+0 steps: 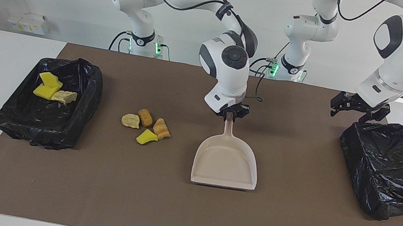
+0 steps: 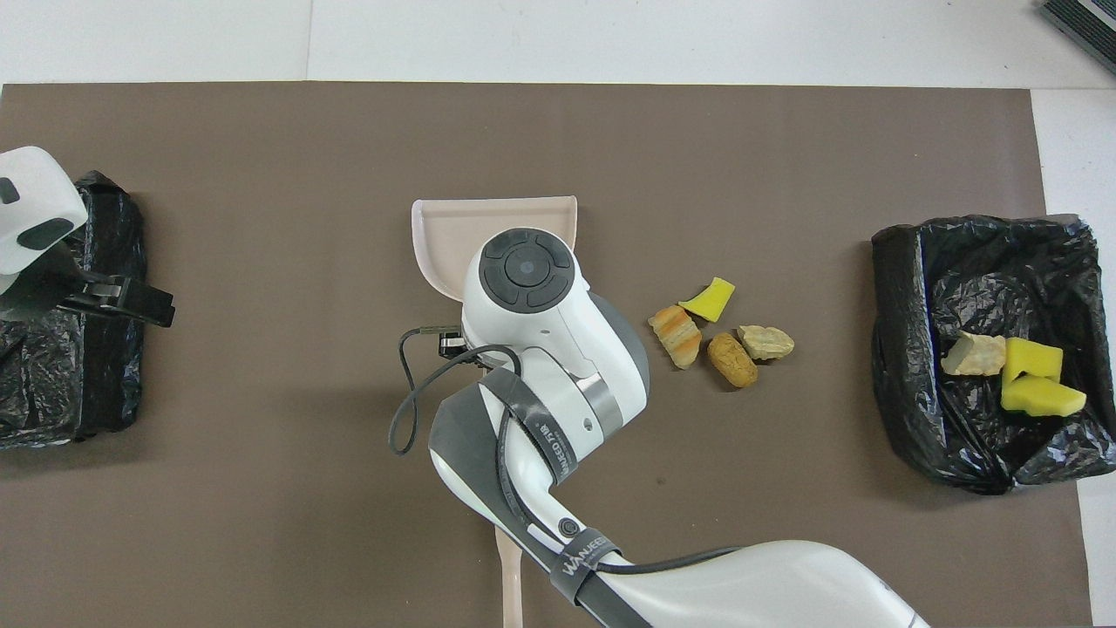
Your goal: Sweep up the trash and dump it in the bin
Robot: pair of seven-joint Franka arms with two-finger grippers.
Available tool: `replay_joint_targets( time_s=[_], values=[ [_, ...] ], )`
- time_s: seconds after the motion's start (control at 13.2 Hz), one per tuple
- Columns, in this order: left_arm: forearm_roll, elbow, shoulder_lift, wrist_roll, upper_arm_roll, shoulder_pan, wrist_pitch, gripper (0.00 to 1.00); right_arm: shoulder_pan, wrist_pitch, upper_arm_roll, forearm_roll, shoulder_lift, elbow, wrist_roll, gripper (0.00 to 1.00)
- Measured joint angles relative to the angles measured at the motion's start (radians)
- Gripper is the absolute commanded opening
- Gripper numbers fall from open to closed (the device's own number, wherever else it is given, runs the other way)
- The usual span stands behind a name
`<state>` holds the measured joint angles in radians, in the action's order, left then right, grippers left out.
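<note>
Four trash scraps lie together on the brown mat: a tan one (image 1: pixel 131 120), a brown one (image 1: pixel 145 117), an orange-striped one (image 1: pixel 162 128) and a yellow one (image 1: pixel 147 137). Beside them, toward the left arm's end, lies a beige dustpan (image 1: pixel 226 163), its mouth pointing away from the robots. My right gripper (image 1: pixel 231 115) is shut on the tip of its handle. In the overhead view the right arm's hand covers part of the dustpan (image 2: pixel 449 231). My left gripper (image 1: pixel 356 108) hangs over the rim of an empty black-lined bin (image 1: pixel 390 171).
Another black-lined bin (image 1: pixel 71 123) at the right arm's end of the table holds three scraps, two yellow (image 1: pixel 47 86) and one tan (image 1: pixel 64 96). The brown mat (image 1: pixel 184 209) covers the middle of the white table.
</note>
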<state>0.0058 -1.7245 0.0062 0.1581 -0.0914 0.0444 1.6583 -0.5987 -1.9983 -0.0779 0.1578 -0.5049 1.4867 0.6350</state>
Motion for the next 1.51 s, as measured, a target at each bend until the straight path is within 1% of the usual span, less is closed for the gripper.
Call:
replay_joint_targets(
  time_s=[0.08,0.23,0.3,0.38,0.68,0.83,0.98,1.06,1.29,1.36,1.44,1.51],
  values=[
    [0.000,-0.005,-0.002,0.000,0.000,0.000,0.005,1.00,0.006,-0.002,0.001,0.006,-0.003,0.005,0.000,0.12],
    [0.000,-0.018,-0.007,0.000,0.000,0.000,0.022,1.00,0.014,-0.007,0.002,0.033,-0.011,0.009,0.000,0.34],
    [0.000,-0.027,-0.010,0.000,0.000,0.000,0.035,1.00,0.015,-0.007,0.002,0.037,-0.013,0.009,0.000,0.53],
    [0.000,-0.037,-0.014,0.000,-0.001,0.000,0.048,1.00,0.015,-0.008,0.002,0.037,-0.014,0.009,0.000,1.00],
    [0.000,-0.063,-0.024,0.000,-0.006,0.000,0.081,1.00,0.014,0.001,0.000,0.037,-0.010,0.007,-0.001,1.00],
    [0.000,-0.074,-0.024,0.001,-0.009,-0.002,0.102,1.00,0.041,0.074,0.003,0.037,0.016,0.005,-0.001,1.00],
    [-0.001,-0.111,-0.022,0.000,-0.014,-0.020,0.166,1.00,0.085,0.178,0.004,0.038,0.084,0.007,-0.004,1.00],
    [-0.001,-0.129,-0.018,-0.001,-0.016,-0.035,0.195,1.00,0.096,0.228,0.004,0.038,0.131,0.017,-0.004,1.00],
    [-0.003,-0.153,0.022,-0.070,-0.019,-0.108,0.273,1.00,0.072,0.386,-0.004,0.049,0.290,0.109,-0.004,1.00],
    [-0.003,-0.154,0.040,-0.103,-0.021,-0.139,0.293,1.00,0.040,0.407,-0.006,0.059,0.335,0.156,-0.001,1.00],
    [-0.003,-0.155,0.061,-0.137,-0.022,-0.173,0.317,1.00,-0.002,0.399,-0.008,0.073,0.382,0.227,0.008,1.00],
    [-0.003,-0.155,0.083,-0.170,-0.023,-0.207,0.342,1.00,-0.043,0.355,-0.009,0.095,0.428,0.311,0.021,1.00]
  ],
)
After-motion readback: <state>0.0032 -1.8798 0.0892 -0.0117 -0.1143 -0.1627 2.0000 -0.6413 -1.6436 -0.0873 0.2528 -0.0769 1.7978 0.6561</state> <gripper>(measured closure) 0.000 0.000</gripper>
